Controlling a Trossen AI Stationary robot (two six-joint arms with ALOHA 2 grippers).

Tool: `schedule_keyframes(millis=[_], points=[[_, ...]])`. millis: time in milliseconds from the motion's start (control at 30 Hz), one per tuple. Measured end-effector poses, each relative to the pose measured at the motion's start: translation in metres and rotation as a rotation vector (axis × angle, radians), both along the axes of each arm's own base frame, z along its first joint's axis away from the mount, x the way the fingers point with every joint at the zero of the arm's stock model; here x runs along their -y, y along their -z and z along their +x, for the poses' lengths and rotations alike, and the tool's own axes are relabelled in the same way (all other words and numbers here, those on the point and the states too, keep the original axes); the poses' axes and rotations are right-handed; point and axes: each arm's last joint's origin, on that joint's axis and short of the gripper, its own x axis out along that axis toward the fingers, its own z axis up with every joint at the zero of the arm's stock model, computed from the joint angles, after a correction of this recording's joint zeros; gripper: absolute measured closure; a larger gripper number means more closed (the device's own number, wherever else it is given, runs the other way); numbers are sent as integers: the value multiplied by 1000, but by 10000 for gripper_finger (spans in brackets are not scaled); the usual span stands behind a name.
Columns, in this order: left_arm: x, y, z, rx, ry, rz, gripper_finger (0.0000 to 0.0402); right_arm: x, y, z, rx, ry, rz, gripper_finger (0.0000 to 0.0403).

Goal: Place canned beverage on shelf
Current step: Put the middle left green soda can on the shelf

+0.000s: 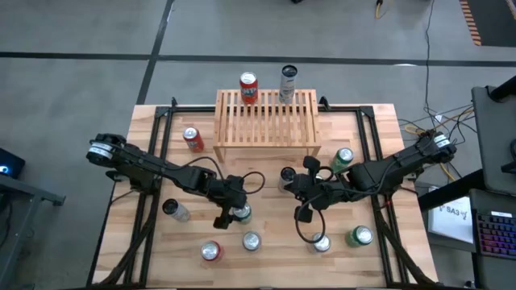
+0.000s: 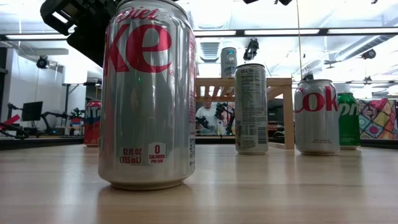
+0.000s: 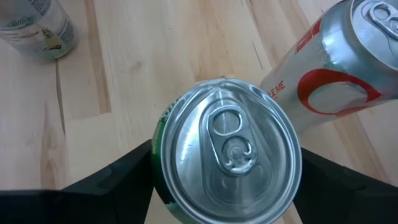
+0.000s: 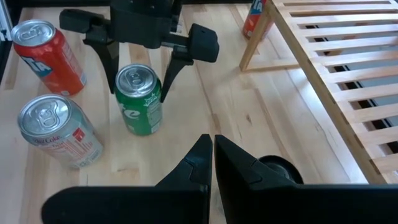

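**Left gripper closed on a green can**

Where the high view shows only dark arms meeting at mid-counter, the wrist views give the detail. The left gripper [image 1: 231, 211] stands over a green can [image 1: 242, 213], its fingers [image 4: 107, 56] closed on either side of it, gripping the can. The left wrist view looks straight down on that can's lid [image 3: 227, 158], with a silver can [image 3: 339, 68] standing upright just beside it. The right gripper [image 1: 300, 184] hangs near the middle with its fingers [image 4: 199, 163] pressed together on nothing.

The counter [image 1: 153, 250] is pale wood. The shelf [image 1: 266, 119] stands at its far middle, a red can [image 1: 248, 87] and a slim can [image 1: 288, 83] at its far edge. More cans stand scattered around. In the low view a diet cola can [image 2: 148, 93] fills the foreground, under bright ceiling lights.

Both arms reach inward from the counter's outer edges, stretched low.
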Motion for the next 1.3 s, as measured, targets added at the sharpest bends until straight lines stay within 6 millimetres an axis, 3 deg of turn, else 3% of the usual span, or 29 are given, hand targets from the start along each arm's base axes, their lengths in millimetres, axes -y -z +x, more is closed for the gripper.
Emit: schedule_keyframes(millis=[167,367,767,1033,1300], points=[[-1,-11,-5,33,6,-2,115,0,0,0,5,0,2,394],[-6,-39,-21,105,26,2,115,0,0,0,6,0,2,394],[-32,-140,-46,100,48,184,115,0,-1,1,13,-1,4,394],[-76,-177,-54,100,29,316,115,0,-1,1,13,-1,3,394],[-134,-181,-64,71,-74,380,115,0,-2,2,28,3,2,394]])
